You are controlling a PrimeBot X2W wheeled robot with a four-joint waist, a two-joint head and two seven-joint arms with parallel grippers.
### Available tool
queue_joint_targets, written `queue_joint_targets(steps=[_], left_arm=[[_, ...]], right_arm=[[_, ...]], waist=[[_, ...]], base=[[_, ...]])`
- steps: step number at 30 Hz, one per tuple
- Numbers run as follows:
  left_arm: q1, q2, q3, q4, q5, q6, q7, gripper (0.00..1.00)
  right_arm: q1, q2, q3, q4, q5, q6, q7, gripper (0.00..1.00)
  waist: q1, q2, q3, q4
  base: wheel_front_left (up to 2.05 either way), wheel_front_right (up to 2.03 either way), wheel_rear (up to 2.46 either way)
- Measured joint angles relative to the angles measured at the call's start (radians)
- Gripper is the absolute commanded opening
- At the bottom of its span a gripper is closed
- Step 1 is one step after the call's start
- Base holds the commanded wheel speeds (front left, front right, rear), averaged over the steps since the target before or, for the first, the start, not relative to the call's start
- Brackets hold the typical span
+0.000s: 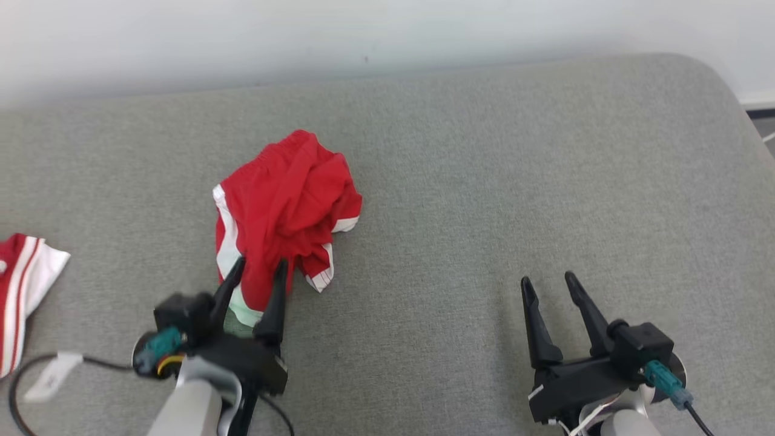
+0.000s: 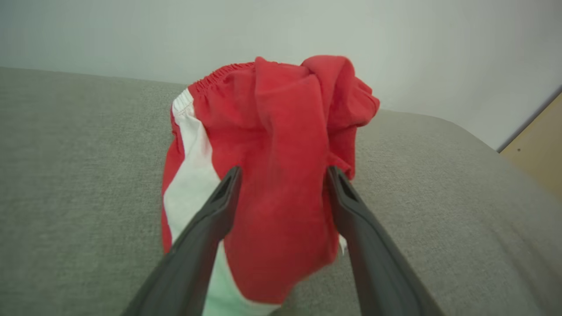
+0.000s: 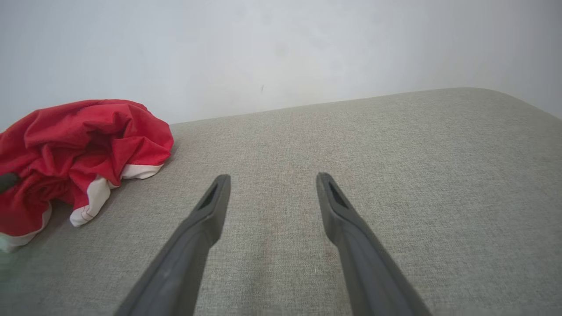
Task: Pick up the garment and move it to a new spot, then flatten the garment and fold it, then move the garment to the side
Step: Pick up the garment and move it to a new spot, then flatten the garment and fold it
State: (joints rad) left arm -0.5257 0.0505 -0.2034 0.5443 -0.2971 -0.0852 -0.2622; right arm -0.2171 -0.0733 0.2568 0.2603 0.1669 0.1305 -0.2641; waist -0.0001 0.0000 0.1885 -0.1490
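The garment point(image 1: 284, 206), red shorts with white side stripes, lies crumpled in a heap on the grey cushioned surface point(image 1: 484, 181), left of centre. My left gripper point(image 1: 261, 263) is at the heap's near edge, fingers spread wide. In the left wrist view the red cloth point(image 2: 281, 153) bulges between the two parted fingers of the left gripper point(image 2: 284, 171), which do not pinch it. My right gripper point(image 1: 548, 279) hovers open over bare fabric well to the right, nothing between its fingers. The right wrist view has the garment point(image 3: 79, 149) at far left and the right gripper point(image 3: 273, 176) over bare surface.
A second red-and-white piece of clothing point(image 1: 24, 284) lies at the left edge. A dark cable point(image 1: 36, 375) loops near the left arm. A pale wall runs behind the surface, whose far right corner point(image 1: 726, 91) is rounded.
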Motion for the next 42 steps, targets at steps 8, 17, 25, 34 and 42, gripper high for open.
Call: queue_joint_targets(steps=[8, 17, 25, 34, 42], left_arm=[[0.165, -0.001, 0.08, -0.13, 0.104, 0.035, 0.0, 1.0], [0.329, -0.001, 0.175, -0.267, 0.181, 0.034, 0.0, 1.0], [0.44, 0.0, 0.209, -0.347, 0.155, 0.049, 0.0, 1.0], [0.441, 0.0, 0.155, -0.347, 0.125, 0.052, 0.0, 1.0], [0.423, 0.0, 0.118, -0.346, 0.111, 0.044, 0.0, 1.0]], right_arm=[[0.023, 0.0, 0.02, 0.002, 0.002, 0.0, 0.0, 1.0], [0.049, -0.003, 0.037, 0.007, 0.013, 0.0, 0.0, 1.0], [0.062, -0.012, 0.079, 0.009, 0.028, 0.0, 0.0, 1.0], [-0.001, -0.025, 0.13, 0.07, 0.065, 0.0, 0.0, 1.0], [-0.095, -0.031, 0.12, 0.185, 0.085, 0.0, 0.0, 1.0]], waist=[[-0.0001, -0.0001, -0.054, 0.038], [0.0, -0.0001, -0.11, 0.097], [0.0, -0.0001, -0.123, 0.138], [0.0001, 0.0, -0.105, 0.216], [0.0001, 0.0, -0.076, 0.332]], base=[[0.0, 0.0, 0.0], [0.0, 0.0, 0.0], [0.0, 0.0, 0.0], [0.0, 0.0, 0.0], [0.0, 0.0, 0.0]])
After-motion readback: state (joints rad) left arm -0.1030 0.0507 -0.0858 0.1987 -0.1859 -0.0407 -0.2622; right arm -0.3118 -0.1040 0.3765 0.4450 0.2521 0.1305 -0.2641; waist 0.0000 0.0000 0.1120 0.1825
